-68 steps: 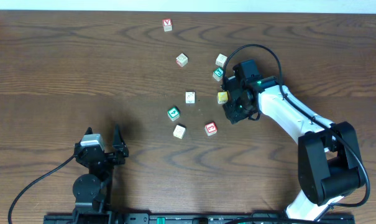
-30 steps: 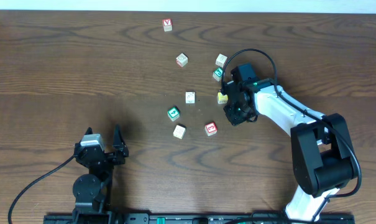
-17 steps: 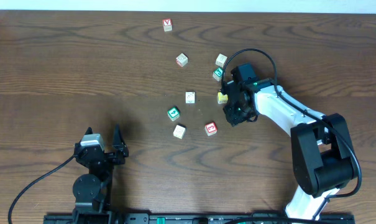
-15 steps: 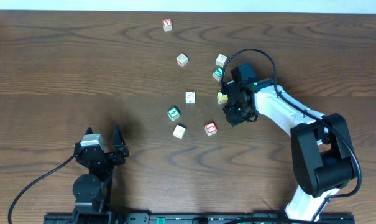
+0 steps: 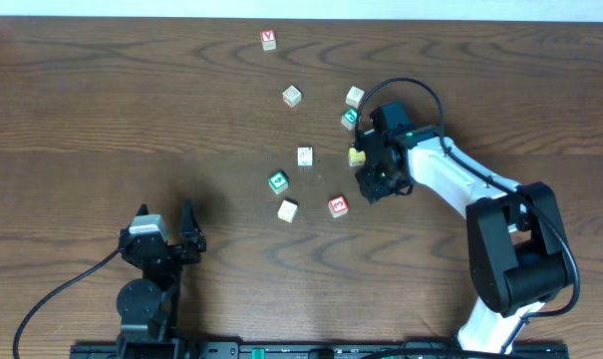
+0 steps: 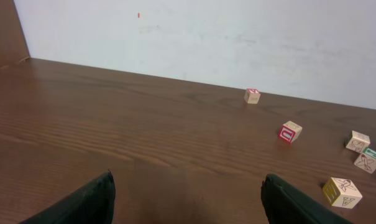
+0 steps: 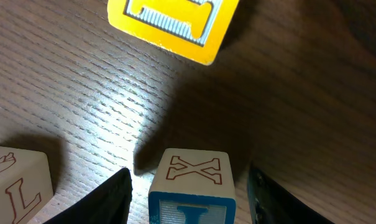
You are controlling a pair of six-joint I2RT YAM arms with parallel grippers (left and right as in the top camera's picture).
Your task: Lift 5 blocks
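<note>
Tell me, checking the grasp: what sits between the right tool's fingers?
A blue-topped block with an X on the side; the right wrist view shows it.

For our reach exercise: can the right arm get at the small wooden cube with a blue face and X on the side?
Probably yes: the right gripper, fingers open, straddles the blue-faced wooden cube with gaps on both sides; the yellow wooden cube lies beyond.

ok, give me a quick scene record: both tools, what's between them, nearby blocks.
right tool: open, straddling blue block, gap on each side
blue block: blue face up, seems to sit on table, not gripped
yellow block: on table just past the tool tips, apart from blue block
left tool: open, empty, far from all blocks
V block: alone near far table edge
</note>
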